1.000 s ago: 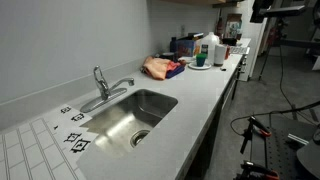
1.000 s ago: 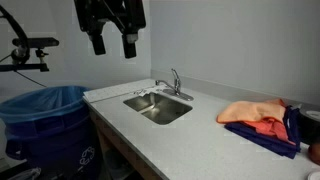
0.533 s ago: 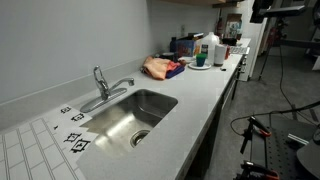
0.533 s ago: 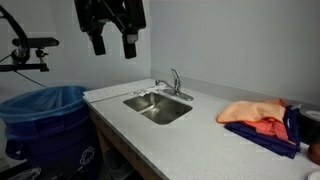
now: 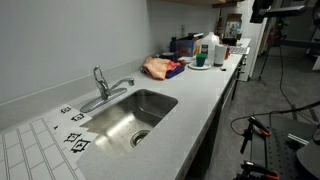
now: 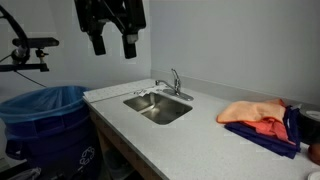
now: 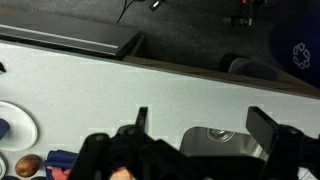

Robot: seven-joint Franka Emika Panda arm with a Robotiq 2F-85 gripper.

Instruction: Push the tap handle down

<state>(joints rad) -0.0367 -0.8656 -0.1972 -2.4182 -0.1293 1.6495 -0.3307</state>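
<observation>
The silver tap stands at the back edge of the steel sink (image 5: 135,118) in both exterior views. Its tap handle (image 5: 98,75) (image 6: 176,75) is a short chrome lever standing raised above the base. The longer spout (image 5: 122,84) reaches sideways over the sink's rim. My gripper (image 6: 112,46) hangs high above the counter's front part, well off from the tap, open and empty. In the wrist view its two black fingers (image 7: 205,125) are spread wide, with the sink (image 7: 218,135) and its drain far below. The tap does not show in the wrist view.
An orange cloth (image 6: 255,112) (image 5: 158,67) lies on a blue one down the counter, with bottles and dishes (image 5: 205,52) beyond. A blue bin (image 6: 45,120) stands at the counter's end. Printed marker sheets (image 5: 75,140) lie beside the sink. Tripods stand on the floor (image 5: 250,135).
</observation>
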